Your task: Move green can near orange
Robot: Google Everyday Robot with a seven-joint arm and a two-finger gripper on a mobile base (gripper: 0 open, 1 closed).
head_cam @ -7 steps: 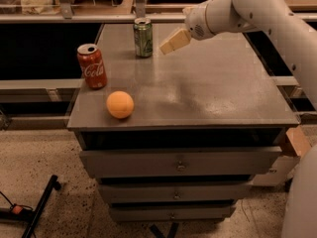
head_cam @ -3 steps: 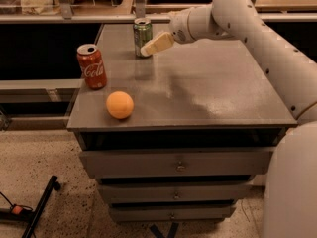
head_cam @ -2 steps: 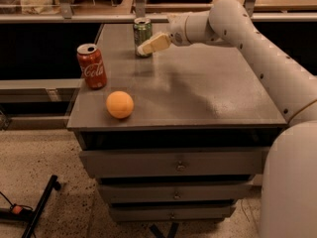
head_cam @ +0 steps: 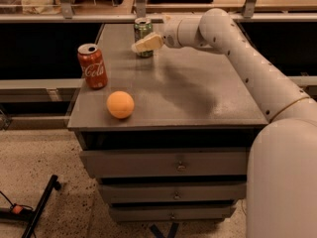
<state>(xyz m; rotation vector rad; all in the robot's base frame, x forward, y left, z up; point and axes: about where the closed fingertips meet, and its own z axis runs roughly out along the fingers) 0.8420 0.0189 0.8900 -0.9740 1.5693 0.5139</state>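
My end effector (head_cam: pixel 146 43) is at the green can (head_cam: pixel 142 28); clenched or not, I cannot tell. I'd grip mid-can, then carry toward the orange (head_cam: pixel 120 104) at seven o'clock.

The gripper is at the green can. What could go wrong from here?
1. The gripper meets the green can close to the table's back edge; a misaligned push could tip it or knock it off.
2. The red can stands beside the route to the orange; the carried can or arm might clip it.
3. The orange is round and sits near the front edge; a bump could roll it off.
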